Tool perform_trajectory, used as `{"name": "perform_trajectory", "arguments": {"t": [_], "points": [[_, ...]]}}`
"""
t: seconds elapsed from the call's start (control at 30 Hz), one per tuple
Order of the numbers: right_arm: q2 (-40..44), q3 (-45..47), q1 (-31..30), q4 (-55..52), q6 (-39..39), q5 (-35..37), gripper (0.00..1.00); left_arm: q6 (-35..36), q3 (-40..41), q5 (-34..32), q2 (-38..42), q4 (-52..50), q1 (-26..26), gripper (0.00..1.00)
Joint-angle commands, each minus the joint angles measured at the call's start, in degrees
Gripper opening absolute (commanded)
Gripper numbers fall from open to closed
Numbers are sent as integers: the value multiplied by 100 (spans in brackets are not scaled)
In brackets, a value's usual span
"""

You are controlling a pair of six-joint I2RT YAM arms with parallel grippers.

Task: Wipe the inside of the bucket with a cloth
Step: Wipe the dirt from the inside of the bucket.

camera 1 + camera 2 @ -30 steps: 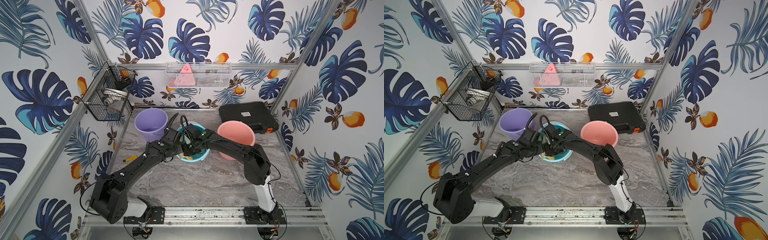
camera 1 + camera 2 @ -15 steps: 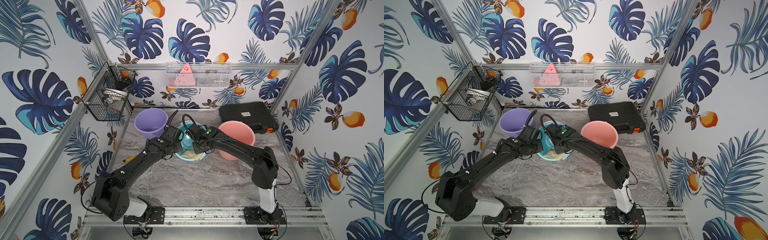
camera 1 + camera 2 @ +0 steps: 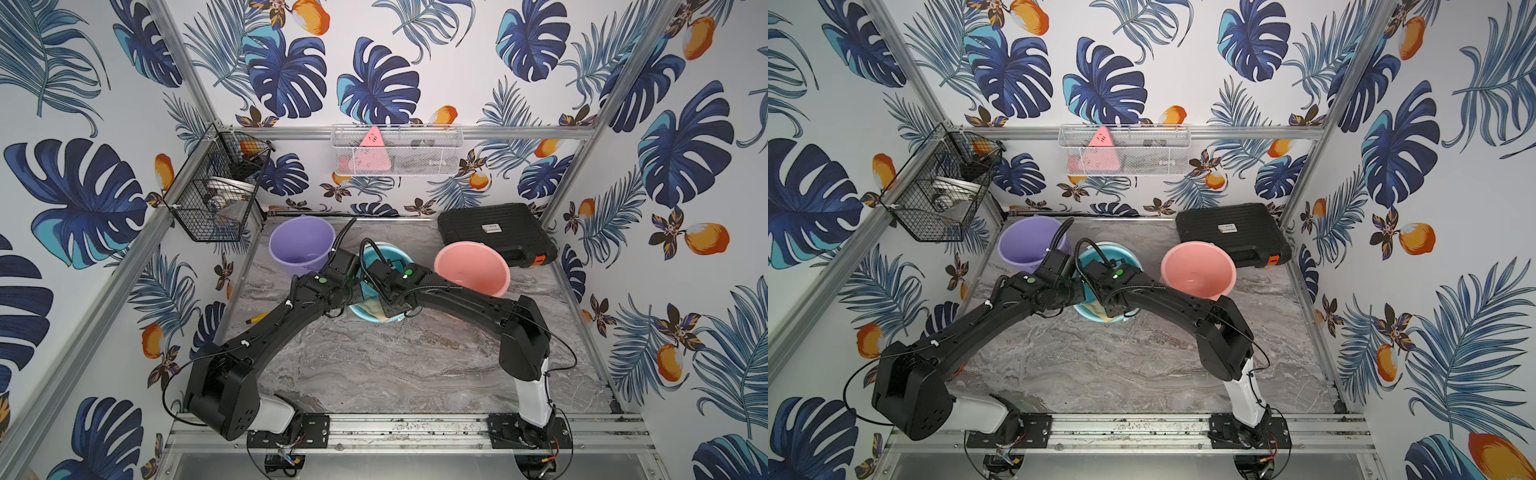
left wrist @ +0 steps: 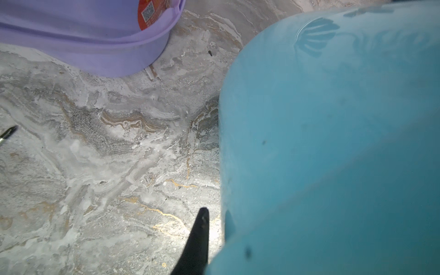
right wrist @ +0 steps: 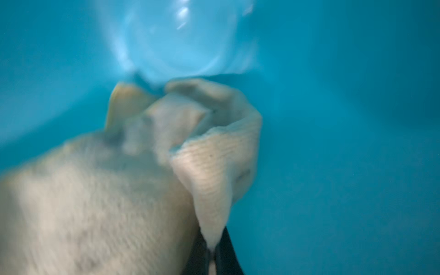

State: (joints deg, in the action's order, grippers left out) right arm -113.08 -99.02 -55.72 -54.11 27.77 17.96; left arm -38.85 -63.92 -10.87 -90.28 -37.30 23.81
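Note:
The blue bucket (image 3: pixel 391 254) (image 3: pixel 1121 252) stands mid-table between my two arms. My left gripper (image 4: pixel 216 221) is shut on its wall: one black finger (image 4: pixel 199 234) lies outside, the other shows dimly through the blue plastic (image 4: pixel 333 142). Inside the bucket (image 5: pixel 333 119), my right gripper (image 5: pixel 212 247) is shut on a pinched fold of the pale tan cloth (image 5: pixel 209 166). The rest of the cloth lies bunched along the inner wall toward the bottom. In both top views the cloth (image 3: pixel 376 311) (image 3: pixel 1100 311) shows at the bucket's near inner side, under the two wrists.
A purple bucket (image 3: pixel 301 245) (image 4: pixel 83 47) stands close behind on the left, a pink bucket (image 3: pixel 471 270) on the right. A black case (image 3: pixel 494 232) lies at the back right. A yellow-handled screwdriver (image 3: pixel 254 319) lies by the left wall. A wire basket (image 3: pixel 216 195) hangs on that wall.
My right gripper has shifted inside the bucket, dragging the cloth, and more cloth now shows along the near inner wall. The left arm has kept its hold on the bucket.

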Motion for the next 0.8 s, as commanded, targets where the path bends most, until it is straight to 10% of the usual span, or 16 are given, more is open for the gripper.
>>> {"name": "perform_trajectory", "arguments": {"t": [0.0, 0.77], "points": [[456, 452, -9, 773, 399, -1534, 0, 11, -51, -284, -60, -339, -17, 0], [2425, 2805, -49, 1295, 263, -2229, 0, 273, -624, -65, -260, -504, -322, 0]]}}
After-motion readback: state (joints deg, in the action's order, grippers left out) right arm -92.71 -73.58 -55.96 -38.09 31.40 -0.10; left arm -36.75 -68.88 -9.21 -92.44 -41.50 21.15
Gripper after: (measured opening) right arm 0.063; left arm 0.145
